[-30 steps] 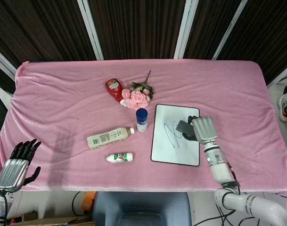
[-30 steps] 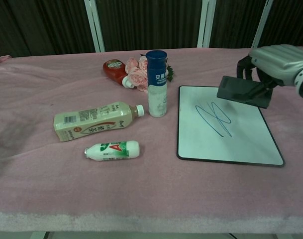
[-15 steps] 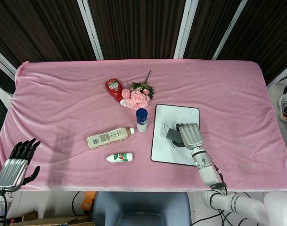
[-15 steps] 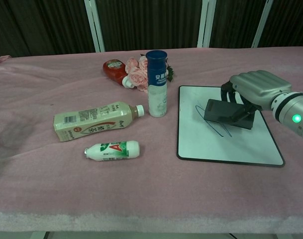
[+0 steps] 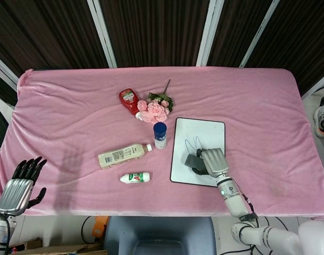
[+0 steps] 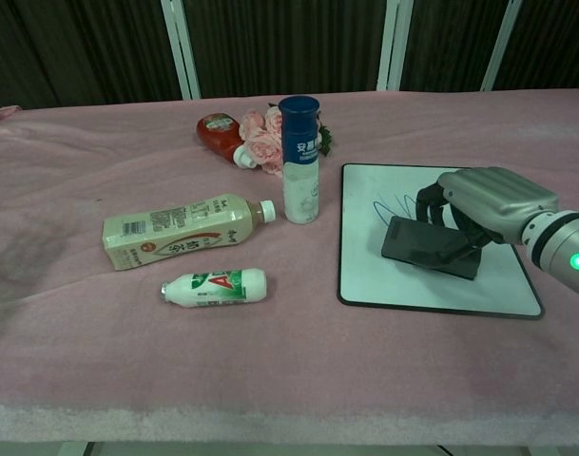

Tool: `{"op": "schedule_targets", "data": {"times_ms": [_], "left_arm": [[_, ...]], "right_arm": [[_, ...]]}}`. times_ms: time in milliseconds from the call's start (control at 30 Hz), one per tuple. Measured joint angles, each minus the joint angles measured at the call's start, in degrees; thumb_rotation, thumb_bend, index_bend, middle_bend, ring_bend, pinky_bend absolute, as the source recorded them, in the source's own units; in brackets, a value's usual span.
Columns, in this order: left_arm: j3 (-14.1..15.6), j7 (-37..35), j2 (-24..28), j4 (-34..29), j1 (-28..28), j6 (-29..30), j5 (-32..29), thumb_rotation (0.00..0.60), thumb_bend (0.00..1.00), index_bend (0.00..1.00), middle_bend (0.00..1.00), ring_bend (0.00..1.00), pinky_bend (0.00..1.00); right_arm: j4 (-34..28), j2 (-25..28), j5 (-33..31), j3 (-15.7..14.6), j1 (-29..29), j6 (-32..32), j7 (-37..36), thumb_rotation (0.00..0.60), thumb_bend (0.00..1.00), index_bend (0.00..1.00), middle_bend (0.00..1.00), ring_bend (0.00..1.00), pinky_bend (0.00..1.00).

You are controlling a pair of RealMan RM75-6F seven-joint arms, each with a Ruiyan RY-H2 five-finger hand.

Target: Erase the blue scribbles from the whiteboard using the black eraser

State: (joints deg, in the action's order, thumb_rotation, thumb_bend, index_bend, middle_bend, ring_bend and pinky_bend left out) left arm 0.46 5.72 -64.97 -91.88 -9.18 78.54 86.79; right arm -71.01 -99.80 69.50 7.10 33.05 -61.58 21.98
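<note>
The whiteboard [image 5: 201, 131] [image 6: 365, 281] lies flat on the pink cloth, right of centre. My right hand [image 5: 214, 161] [image 6: 484, 199] holds the black eraser [image 5: 192, 162] [image 6: 429, 246] and presses it on the board's near half. Only the upper loops of the blue scribbles [image 5: 195, 143] [image 6: 397, 204] still show, just beyond the eraser; the board below them looks white. My left hand [image 5: 19, 187] hangs off the table's front left corner, holding nothing, fingers apart.
A blue-capped white bottle [image 5: 160, 135] [image 6: 299, 158] stands just left of the board. A beige drink bottle [image 5: 122, 155] [image 6: 183, 228] and a small green-labelled bottle [image 5: 135, 178] [image 6: 216, 286] lie further left. A red ketchup bottle [image 5: 129, 101] and pink flowers [image 5: 155, 110] lie behind.
My right hand has drawn the eraser down the board toward the front edge, from above the scribbles onto them. Most of the blue lines are gone or covered. The left hand has stayed put.
</note>
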Motion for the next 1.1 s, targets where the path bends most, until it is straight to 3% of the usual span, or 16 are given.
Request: {"op": "schedule_targets", "data": {"times_ms": [367,1100], "left_arm": [[0.0,0.1,0.0,0.1,0.0,-0.1,-0.2,0.600,0.41,0.00,0.03,0.02,0.05],[-0.7,0.6,-0.2,0.3,-0.6,-1.7,-2.4,0.600,0.41,0.00,0.04,0.02,0.05]], "right_arm": [[2.7,-2.8,-1.5,2.2,2.1,0.9,4.9,0.600,0.52,0.96,0.77,0.73,0.92],[20.7,-12.6,-10.1,11.5,12.5,7.9,10.2,0.600,0.52,0.96,0.77,0.73,0.92]]}}
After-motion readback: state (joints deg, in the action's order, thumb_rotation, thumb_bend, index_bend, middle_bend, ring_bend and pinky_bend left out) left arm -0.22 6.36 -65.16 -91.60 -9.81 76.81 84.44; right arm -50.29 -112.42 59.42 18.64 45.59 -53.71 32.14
